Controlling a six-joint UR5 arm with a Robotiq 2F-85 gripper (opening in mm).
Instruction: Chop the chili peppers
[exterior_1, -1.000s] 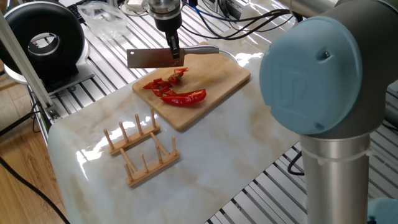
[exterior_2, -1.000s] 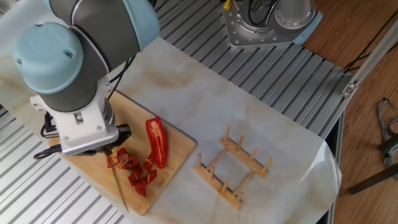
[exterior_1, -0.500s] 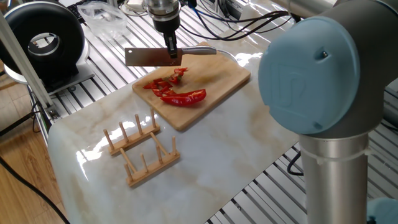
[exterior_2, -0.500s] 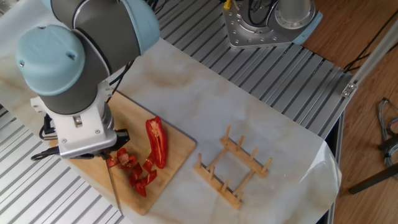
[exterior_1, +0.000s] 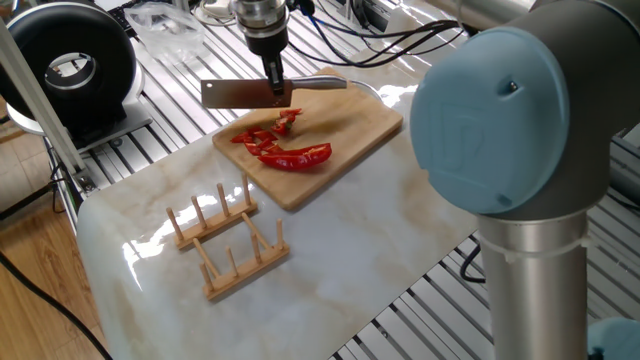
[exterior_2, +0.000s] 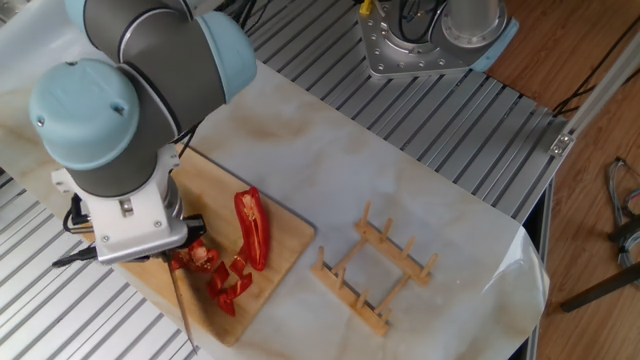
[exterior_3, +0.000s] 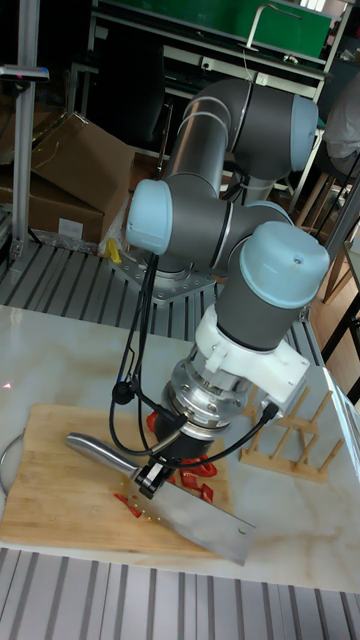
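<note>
Lately shifted, by a small amount only: note the arm (exterior_1: 500, 110), whose large blue joint cap at the right of one fixed view sits a little further left than half a second back. In the other fixed view, likewise displaced almost straight down.

Unchanged: cutting board (exterior_1: 350, 125) at upper centre, on the marble table (exterior_1: 380, 240).

Carried along with the wrist: cleaver (exterior_1: 235, 93), now slightly lower and further left in one fixed view. Held clear of the board, blade flat-on to that camera. Judged as a lowering between strokes, not a cut in progress.

Regarding the chili peppers (exterior_1: 300, 157): on the board, below and right of the blade. One long curved half lying whole at the near edge; a cluster of small red bits just behind it. No displacement detected. Judged partly complete, with the long half still to chop.

Regarding the gripper (exterior_1: 275, 85): clamped narrowly on the cleaver where handle meets blade.

Limits of visibility:
- Other fixed view: gripper concealed under the wrist; blade seen edge-on as a thin line; part of the board covered.
- Tall fixed view: long pepper half mostly behind the wrist; only scattered bits showing.
- Exact gap between blade edge and board not determinable.
</note>
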